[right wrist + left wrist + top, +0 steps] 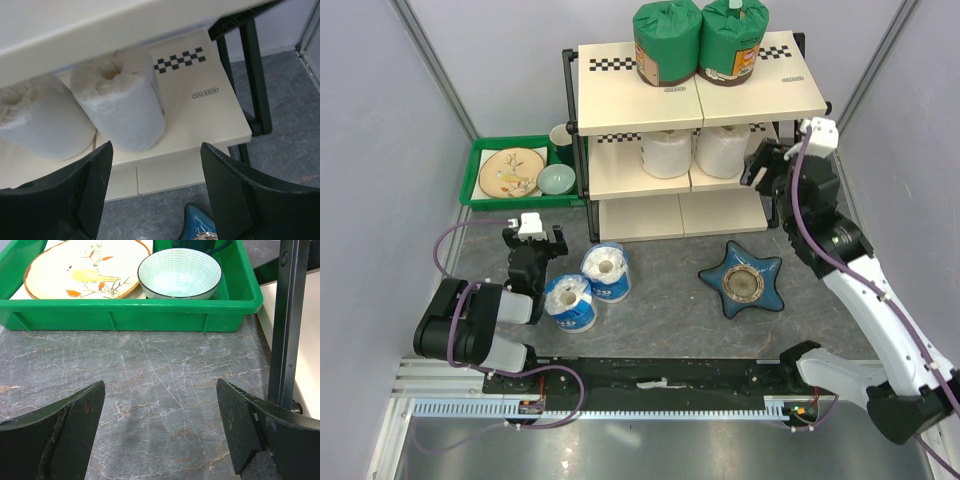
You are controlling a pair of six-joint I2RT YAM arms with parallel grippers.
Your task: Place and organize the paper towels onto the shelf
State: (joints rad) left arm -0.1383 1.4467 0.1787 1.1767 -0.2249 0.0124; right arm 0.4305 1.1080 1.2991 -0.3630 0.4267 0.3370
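- left gripper (160,385): lower left of the top view, held low over the grey marbled table (150,365). its fingers (75,425) are spread wide with nothing between them, so it is open and empty.
- first blue-and-white roll (569,301): stands upright on the table just right of the left gripper, core up, not on the shelf.
- second blue-and-white roll (605,272): stands upright just behind and right of the first, close against it, also on the table.
- blue star-shaped dish (742,280): lies on the table at centre right, in front of the shelf and well apart from the two rolls.
- right gripper (156,150): right of the top view, at the right end of the shelf's middle tier. its fingers are parted and grip nothing.
- shelf (750,95): upper centre, three cream boards in a black frame.
- right white roll (125,105): upright on the middle board, just beyond the right gripper's fingertips; no contact seen.
- left white roll (40,125): beside it on the same board, close together.
- green rolls (667,45): two stand side by side on the top board, touching.
- green tray (130,315): upper left, beside the shelf, holding a patterned plate (85,265) and a pale bowl (179,272).
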